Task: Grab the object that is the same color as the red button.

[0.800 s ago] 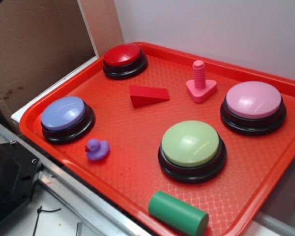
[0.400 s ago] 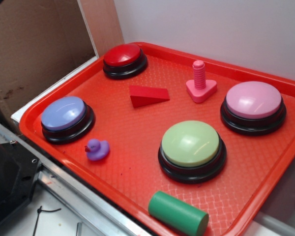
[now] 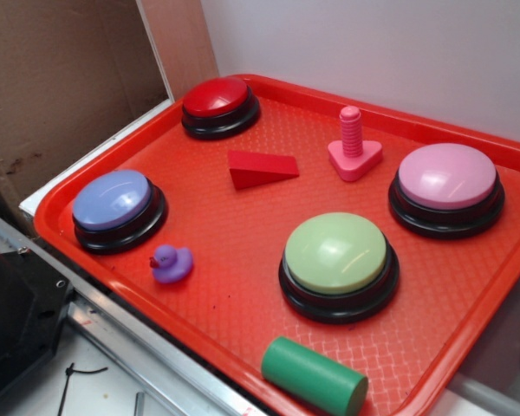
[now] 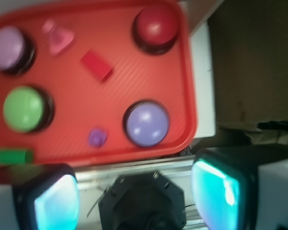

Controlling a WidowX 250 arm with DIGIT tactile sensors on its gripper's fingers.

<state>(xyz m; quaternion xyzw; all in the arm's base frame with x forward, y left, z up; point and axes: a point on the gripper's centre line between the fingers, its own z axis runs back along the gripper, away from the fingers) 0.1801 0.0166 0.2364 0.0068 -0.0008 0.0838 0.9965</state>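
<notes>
The gripper point(image 4: 134, 196) hangs wide open and empty off the tray's point(image 3: 87, 178) edge; the red wedge point(image 3: 260, 168) lies unobstructed mid-tray.

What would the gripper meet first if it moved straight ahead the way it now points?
Probably the black robot base and metal table edge beneath the open gripper, not the red tray. Depth is unclear in the blurred wrist view.

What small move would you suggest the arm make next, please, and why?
Probably move out over the tray toward the red wedge and begin lowering. The wrist view shows the gripper with jaws apart, high above and outside the tray's edge, holding nothing, while the wedge lies free near the red button.
</notes>
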